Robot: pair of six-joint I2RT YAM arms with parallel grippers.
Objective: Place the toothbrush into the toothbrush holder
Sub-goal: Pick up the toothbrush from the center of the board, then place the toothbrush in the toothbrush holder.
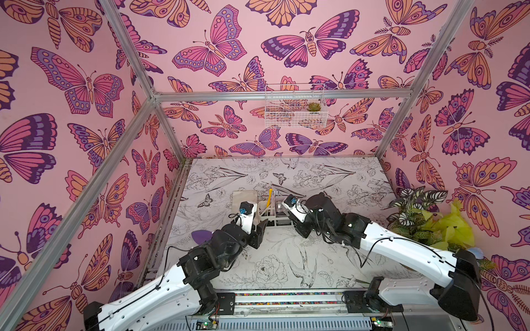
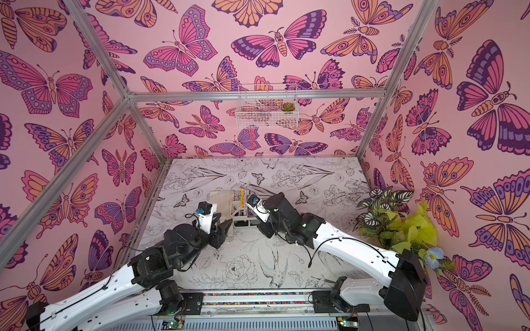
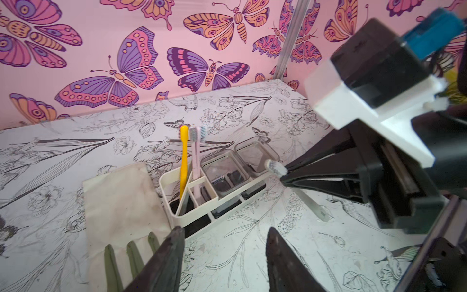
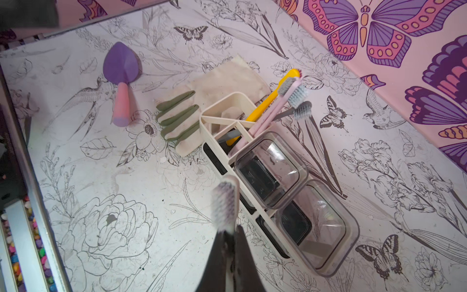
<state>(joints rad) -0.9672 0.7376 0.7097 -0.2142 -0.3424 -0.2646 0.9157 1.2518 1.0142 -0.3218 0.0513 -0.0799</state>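
The holder [image 3: 194, 219] held a yellow brush [image 3: 184, 156] and pink brushes [image 3: 195, 156] in its slotted end. Our right gripper [image 4: 228, 233] pinched a toothbrush [image 4: 225, 202] near the cups [image 3: 225, 172]; our left gripper [image 3: 225, 228] stood spread.

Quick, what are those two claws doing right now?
Left gripper: open, holding nothing.
Right gripper: closed on a toothbrush.
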